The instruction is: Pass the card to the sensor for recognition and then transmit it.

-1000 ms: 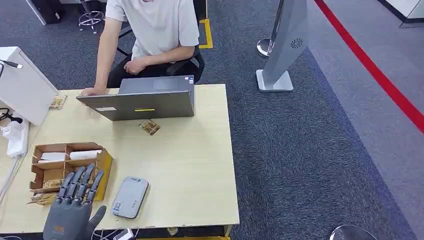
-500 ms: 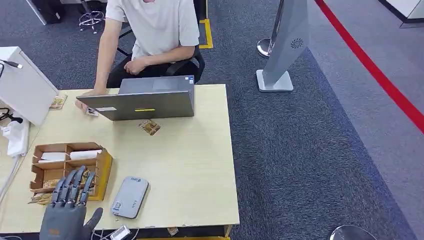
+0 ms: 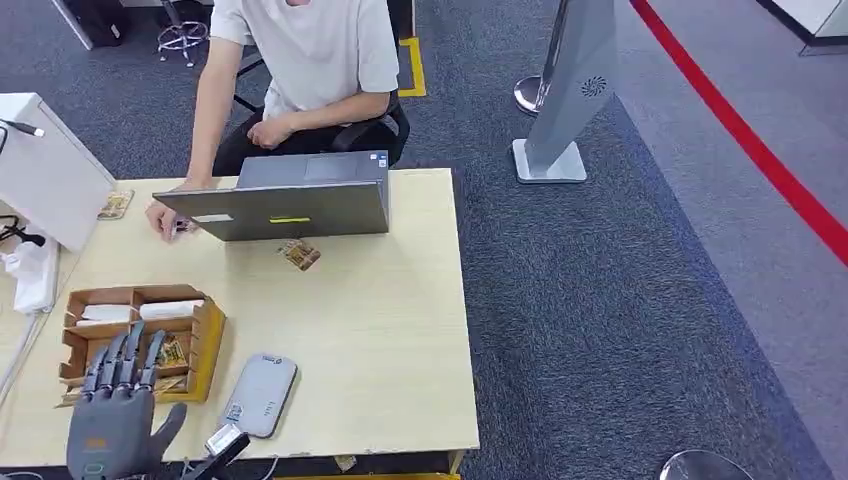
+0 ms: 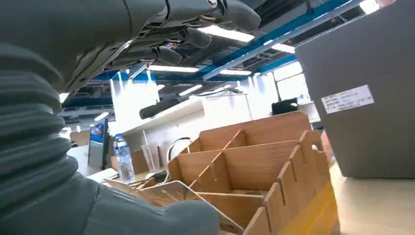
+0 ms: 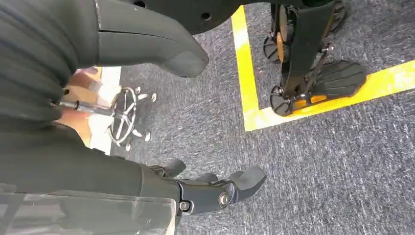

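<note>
A wooden organiser box [image 3: 205, 345] stands on the table's near left, with brown patterned cards [image 3: 170, 352] in its near compartments. Above its near left corner hovers my left hand [image 3: 112, 415], fingers spread and pointing forward, holding nothing. In the left wrist view the fingers [image 4: 195, 36] arch over the box [image 4: 254, 161] and the thumb [image 4: 166, 220] lies under a tan card [image 4: 156, 192] at the box's edge; whether they touch is unclear. The grey sensor pad [image 3: 260, 394] lies just right of the box. My right hand [image 5: 205, 191] hangs over the carpet, holding nothing.
A person sits behind an open grey laptop [image 3: 290, 205], one hand [image 3: 163, 218] on the table beside it. Loose cards lie in front of the laptop [image 3: 300, 255] and at the far left [image 3: 115, 205]. A white box [image 3: 45, 170] and cables occupy the left edge.
My left hand has slid left and slightly forward, off the box's right side. The person's hand has moved out beside the laptop.
</note>
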You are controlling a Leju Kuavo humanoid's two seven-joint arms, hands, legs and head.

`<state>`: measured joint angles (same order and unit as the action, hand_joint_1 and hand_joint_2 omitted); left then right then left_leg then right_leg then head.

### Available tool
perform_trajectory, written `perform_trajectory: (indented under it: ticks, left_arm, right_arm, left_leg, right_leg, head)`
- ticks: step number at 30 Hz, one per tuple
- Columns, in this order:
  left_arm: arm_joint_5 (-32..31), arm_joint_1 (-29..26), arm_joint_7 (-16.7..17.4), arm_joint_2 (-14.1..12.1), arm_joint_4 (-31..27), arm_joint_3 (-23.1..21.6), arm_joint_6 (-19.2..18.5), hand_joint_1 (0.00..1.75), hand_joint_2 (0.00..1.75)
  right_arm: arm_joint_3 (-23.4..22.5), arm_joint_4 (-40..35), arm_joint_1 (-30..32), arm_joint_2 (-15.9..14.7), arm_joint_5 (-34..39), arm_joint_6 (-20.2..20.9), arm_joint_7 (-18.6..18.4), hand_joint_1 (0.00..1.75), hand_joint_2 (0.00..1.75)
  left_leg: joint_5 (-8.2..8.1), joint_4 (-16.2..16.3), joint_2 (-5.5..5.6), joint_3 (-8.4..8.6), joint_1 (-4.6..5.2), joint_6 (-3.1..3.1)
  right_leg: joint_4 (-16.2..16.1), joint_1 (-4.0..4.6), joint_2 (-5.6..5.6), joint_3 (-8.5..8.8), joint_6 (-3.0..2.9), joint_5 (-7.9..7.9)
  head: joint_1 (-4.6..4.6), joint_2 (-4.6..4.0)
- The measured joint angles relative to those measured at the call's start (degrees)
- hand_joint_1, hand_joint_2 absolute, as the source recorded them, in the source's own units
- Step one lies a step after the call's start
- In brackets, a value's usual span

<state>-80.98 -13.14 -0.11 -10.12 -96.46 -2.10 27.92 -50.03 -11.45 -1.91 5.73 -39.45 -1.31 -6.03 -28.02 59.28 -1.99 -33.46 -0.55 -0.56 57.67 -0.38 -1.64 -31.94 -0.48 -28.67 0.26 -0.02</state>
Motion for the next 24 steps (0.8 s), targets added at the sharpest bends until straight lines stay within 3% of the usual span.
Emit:
perform_trajectory:
  ticks: [24]
  left_arm:
    - [-3.3, 4.5, -0.9, 6.0, 2.2, 6.2, -5.8, 0.0, 1.75]
  right_arm:
    - [-1.2, -0.4, -0.1, 0.0, -0.8, 0.5, 0.5, 0.0, 1.75]
  left_leg:
    - [0.01, 0.0, 0.0, 0.0, 0.0, 0.0]
  right_leg:
    - [0.0, 0.0, 0.0, 0.01, 0.0, 0.01]
  head:
    - [0.02, 0.0]
